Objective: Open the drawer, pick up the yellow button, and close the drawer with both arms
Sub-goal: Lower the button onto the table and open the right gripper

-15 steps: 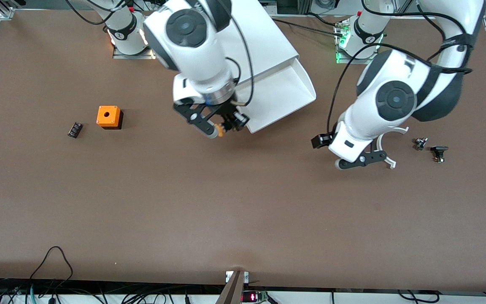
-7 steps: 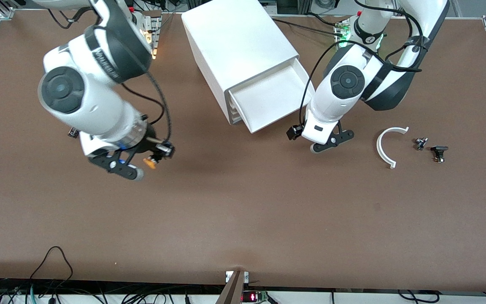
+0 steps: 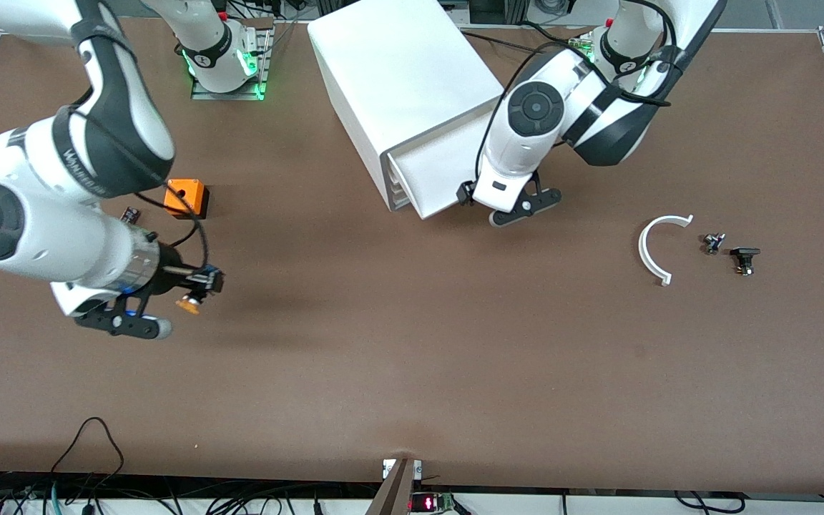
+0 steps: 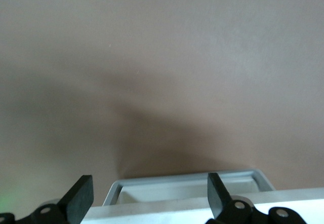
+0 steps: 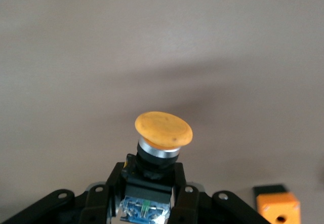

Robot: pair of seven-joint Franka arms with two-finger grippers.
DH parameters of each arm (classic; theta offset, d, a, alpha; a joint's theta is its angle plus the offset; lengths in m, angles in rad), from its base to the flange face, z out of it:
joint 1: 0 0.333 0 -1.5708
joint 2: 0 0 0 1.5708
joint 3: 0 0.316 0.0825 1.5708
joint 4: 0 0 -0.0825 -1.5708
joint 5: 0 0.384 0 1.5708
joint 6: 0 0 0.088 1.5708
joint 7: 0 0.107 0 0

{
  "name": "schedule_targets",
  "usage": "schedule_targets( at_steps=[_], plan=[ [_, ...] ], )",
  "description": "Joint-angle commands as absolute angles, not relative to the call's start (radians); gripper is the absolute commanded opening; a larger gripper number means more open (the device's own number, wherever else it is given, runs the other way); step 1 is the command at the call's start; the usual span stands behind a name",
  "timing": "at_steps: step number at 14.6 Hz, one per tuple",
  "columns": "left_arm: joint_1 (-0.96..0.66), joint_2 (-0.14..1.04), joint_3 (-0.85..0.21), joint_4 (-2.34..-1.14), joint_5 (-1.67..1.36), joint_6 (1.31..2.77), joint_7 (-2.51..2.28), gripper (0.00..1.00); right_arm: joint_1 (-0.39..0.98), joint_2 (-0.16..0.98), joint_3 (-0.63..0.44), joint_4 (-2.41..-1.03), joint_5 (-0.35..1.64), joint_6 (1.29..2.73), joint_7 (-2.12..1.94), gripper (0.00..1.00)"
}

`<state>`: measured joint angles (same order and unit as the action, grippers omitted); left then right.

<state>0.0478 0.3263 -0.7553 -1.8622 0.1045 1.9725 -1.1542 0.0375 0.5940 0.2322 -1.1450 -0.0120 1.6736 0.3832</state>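
Fingers of the right gripper (image 3: 182, 300) pinch the button (image 3: 187, 305) — black-and-blue body clamped, orange cap sticking out past the tips. Front view: it hangs over bare table (image 3: 412, 372), toward the right arm's end from the cabinet (image 3: 398, 79). Orange cube box (image 3: 184, 197) and small black part (image 3: 129, 214) sit on the table near it, both toward the right arm's end from the cabinet. Left gripper (image 3: 503, 209) is at the outer edge of the top drawer (image 3: 426, 175), which sticks partway out of the cabinet; fingers hard to read from here. White curved piece (image 3: 655, 247) and two small dark parts (image 3: 730, 252) lie toward the left arm's end from the cabinet.

Left wrist view: left gripper (image 4: 147, 196) fingers (image 4: 78, 196) spread wide, the drawer's (image 4: 187, 191) white rim running on past the right-hand one — whether they touch it, cannot tell. Brown table past it.

Right wrist view: right gripper (image 5: 149, 193) fingers (image 5: 114, 181) pressed onto the button's (image 5: 163, 128) body, cap tilted and clear of the table. Orange box (image 5: 278, 209) shows at the frame corner.
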Motion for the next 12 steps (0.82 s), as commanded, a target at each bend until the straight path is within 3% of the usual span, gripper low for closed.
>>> schedule_targets(
  at_steps=[1, 5, 12],
  plan=[
    [0.069, 0.290, -0.788, -1.888, 0.089, 1.937, -1.157, 0.99, -0.009, 0.589, 0.244, -1.230, -0.018, 1.756, 0.266, 0.00],
    [0.080, 0.288, -0.842, -1.881, 0.060, 1.858, -1.146, 0.99, -0.046, 0.607, 0.244, -1.327, -0.066, 1.854, 0.118, 0.00],
    [0.061, 0.301, -0.848, -1.888, 0.057, 1.856, -1.155, 0.99, -0.103, 0.664, 0.239, -1.453, -0.173, 2.025, 0.022, 0.00]
  ],
)
